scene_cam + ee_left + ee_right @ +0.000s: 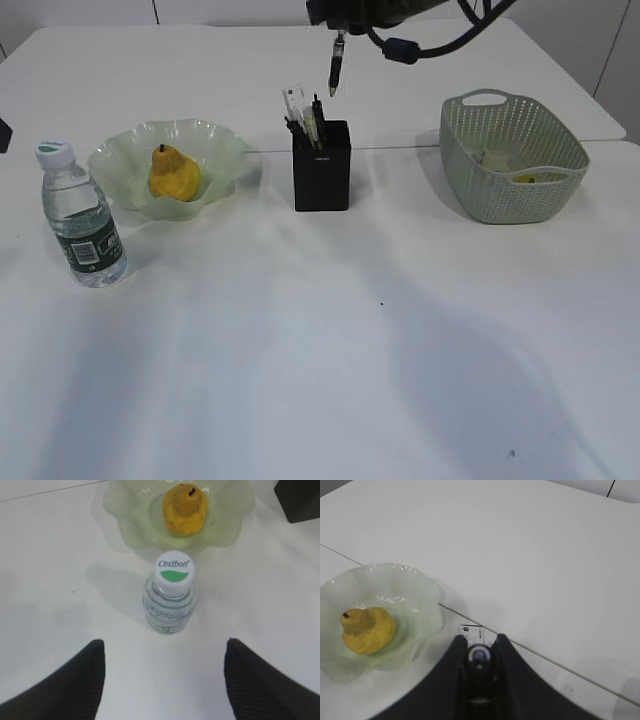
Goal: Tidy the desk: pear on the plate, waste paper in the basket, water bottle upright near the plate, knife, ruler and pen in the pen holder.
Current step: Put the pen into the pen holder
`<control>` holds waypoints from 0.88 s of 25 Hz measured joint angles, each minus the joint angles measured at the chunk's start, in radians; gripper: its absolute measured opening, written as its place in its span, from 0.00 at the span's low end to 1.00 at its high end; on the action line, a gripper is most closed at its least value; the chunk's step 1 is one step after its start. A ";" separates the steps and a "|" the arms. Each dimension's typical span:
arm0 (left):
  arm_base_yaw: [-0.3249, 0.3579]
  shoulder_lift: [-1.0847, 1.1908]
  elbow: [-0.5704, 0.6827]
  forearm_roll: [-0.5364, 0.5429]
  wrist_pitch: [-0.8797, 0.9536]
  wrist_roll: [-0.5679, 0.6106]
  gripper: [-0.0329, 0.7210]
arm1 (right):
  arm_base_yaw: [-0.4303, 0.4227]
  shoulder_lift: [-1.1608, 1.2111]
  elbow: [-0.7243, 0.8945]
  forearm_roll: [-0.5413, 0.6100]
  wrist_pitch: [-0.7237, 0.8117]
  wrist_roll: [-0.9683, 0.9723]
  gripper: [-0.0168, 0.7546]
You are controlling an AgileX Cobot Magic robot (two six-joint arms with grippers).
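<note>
I am holding the pen upright in my right gripper, its two fingers clamped on the barrel, and it is hanging tip-down above the black pen holder, clear of the rim and slightly to its right in the exterior view. The holder is already carrying the ruler and other dark tools I cannot tell apart. My left gripper is hovering with its fingers spread wide and empty, looking down on the water bottle, which is standing upright just beside the plate. The pear is sitting in the middle of the plate. Over to the right, the green basket is resting well apart from the holder, with pale and yellowish scraps lying inside it.
</note>
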 joint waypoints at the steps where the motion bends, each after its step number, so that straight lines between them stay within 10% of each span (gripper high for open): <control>1: 0.000 0.000 0.000 0.000 0.000 0.000 0.74 | 0.000 0.012 -0.010 0.002 0.000 -0.003 0.22; 22: 0.000 0.000 0.000 -0.002 -0.004 0.000 0.74 | 0.000 0.161 -0.050 0.015 -0.055 -0.029 0.22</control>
